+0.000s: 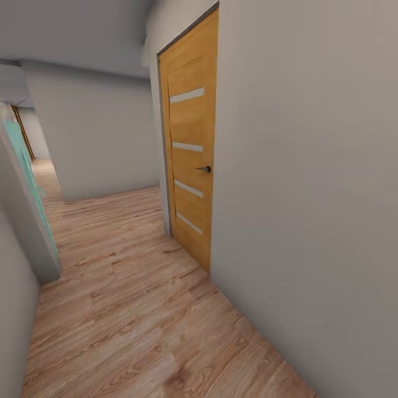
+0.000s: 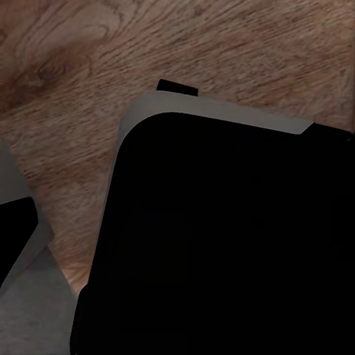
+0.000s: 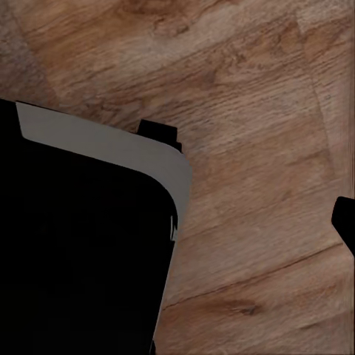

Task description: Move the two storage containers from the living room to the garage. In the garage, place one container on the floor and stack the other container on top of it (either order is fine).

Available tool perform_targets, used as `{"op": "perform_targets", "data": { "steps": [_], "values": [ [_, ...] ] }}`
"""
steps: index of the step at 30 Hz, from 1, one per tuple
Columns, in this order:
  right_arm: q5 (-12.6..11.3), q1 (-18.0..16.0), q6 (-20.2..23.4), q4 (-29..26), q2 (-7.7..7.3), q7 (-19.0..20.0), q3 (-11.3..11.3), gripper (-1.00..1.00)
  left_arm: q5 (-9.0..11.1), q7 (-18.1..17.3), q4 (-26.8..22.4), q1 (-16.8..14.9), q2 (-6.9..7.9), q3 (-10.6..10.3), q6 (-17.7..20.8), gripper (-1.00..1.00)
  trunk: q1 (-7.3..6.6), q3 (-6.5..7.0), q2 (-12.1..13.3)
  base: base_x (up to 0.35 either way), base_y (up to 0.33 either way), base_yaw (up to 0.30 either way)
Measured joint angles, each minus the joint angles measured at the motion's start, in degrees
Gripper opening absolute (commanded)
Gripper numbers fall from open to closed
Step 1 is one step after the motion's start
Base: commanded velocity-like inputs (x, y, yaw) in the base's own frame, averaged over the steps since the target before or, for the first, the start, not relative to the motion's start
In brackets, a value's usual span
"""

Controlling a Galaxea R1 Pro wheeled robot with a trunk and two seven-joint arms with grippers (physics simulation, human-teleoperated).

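The two storage containers are out of view, and so are the living room's sofa and the garage. I am in a narrow corridor with a light wood-plank floor (image 1: 127, 309). Both wrist views look down at these planks past my own black base with its grey rim (image 2: 222, 244) (image 3: 81, 237). A small dark part (image 3: 346, 222) juts in at the edge of the right wrist view, and a dark-and-grey part (image 2: 18, 237) at the edge of the left wrist view. Whether these are fingers, and how the jaws stand, I cannot tell.
A shut orange wooden door (image 1: 190, 149) with a dark handle (image 1: 205, 169) sits in the beige wall (image 1: 309, 193) close on my right. A wall end with teal trim (image 1: 27, 182) stands on my left. The corridor runs ahead and turns left at a grey wall (image 1: 94, 132).
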Motion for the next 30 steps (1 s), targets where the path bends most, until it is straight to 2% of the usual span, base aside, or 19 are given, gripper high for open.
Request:
{"op": "perform_targets", "data": {
  "steps": [6, 30],
  "values": [
    [0.1, 0.0, 0.0, 0.0, -0.25, -0.2, -0.3, 1.00, 0.0, 0.0, -0.2, 0.0, 0.00, 0.1, -0.1, 1.00, 0.02, 0.04, 0.0, 0.116, 0.000, 0.295],
    [-0.1, 0.0, -0.4, 0.0, -0.38, -0.4, -0.5, 1.00, 0.0, 0.0, -0.2, 0.0, 0.03, 0.0, -0.1, 1.00, 0.03, 0.10, 0.0, 0.003, 0.000, 0.300]
  ]
}}
